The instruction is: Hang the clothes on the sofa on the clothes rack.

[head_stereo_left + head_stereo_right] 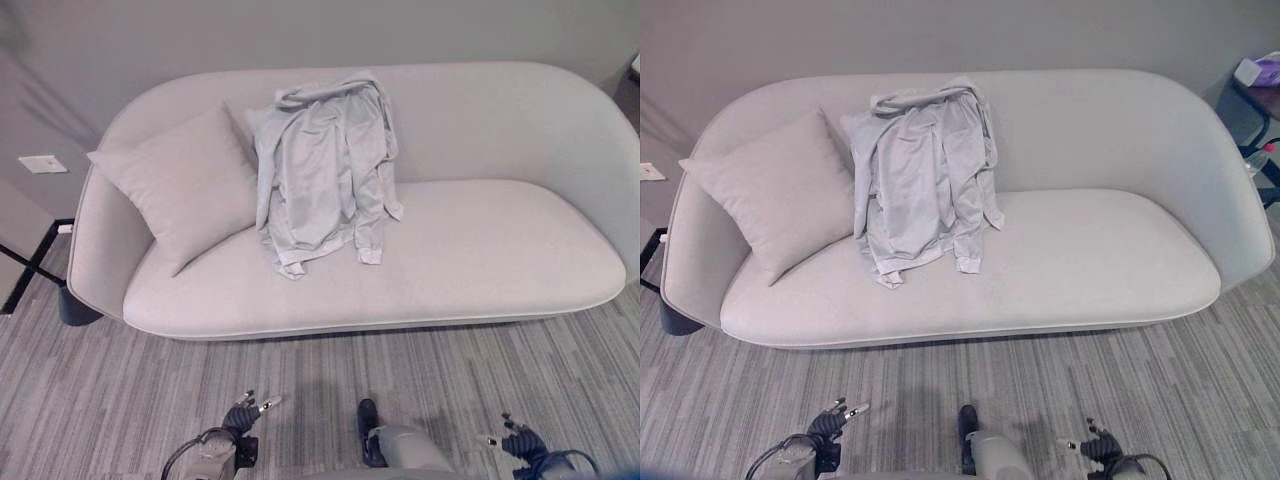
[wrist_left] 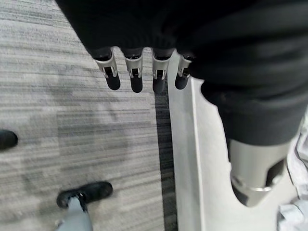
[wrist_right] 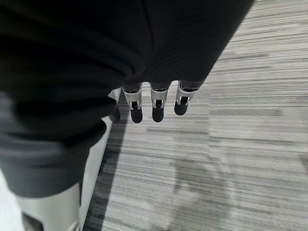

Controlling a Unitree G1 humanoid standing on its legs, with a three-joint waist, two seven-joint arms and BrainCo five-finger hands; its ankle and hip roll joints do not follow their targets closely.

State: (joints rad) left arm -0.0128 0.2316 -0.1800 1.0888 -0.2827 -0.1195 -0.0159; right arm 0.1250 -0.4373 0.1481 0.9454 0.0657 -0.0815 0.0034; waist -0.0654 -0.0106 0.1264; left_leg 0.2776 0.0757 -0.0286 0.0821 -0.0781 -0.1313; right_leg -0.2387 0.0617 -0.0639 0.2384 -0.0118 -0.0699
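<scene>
A light grey jacket [image 1: 320, 170] lies crumpled on the pale sofa [image 1: 480, 250], draped from the backrest down onto the seat, left of the middle. Its sleeves hang toward the seat's front. Both hands are low over the carpet in front of the sofa, well short of the jacket. My left hand [image 1: 243, 415] has straight fingers [image 2: 134, 77] and holds nothing; the sofa's front edge [image 2: 185, 159] runs just beside it. My right hand [image 1: 520, 440] also hangs with straight fingers [image 3: 156, 106] above the carpet, empty.
A grey pillow [image 1: 185, 185] leans in the sofa's left corner, touching the jacket. A black metal frame [image 1: 30, 265] stands on the floor left of the sofa. A dark side table [image 1: 1260, 90] with small items is at the far right. Striped grey carpet [image 1: 300, 380] lies in front.
</scene>
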